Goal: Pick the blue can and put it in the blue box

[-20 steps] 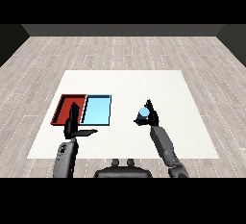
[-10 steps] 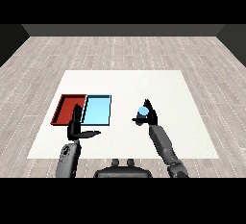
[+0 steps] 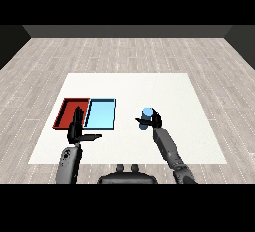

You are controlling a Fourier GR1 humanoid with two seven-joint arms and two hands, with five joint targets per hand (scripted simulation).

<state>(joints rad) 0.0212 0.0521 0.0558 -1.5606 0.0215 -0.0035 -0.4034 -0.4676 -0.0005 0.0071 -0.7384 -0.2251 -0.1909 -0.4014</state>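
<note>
Right hand (image 3: 155,119) curled round blue can (image 3: 147,116), right of blue tray (image 3: 100,114); left hand (image 3: 76,130) with straight fingers, holding nothing.

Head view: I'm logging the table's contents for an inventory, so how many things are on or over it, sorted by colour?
Red: 1, the red tray
Light blue: 1, the light blue tray
Blue: 1, the blue can, held by the right hand
Total: 3

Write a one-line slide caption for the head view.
Right hand curled round blue can, right of light blue tray.
</note>
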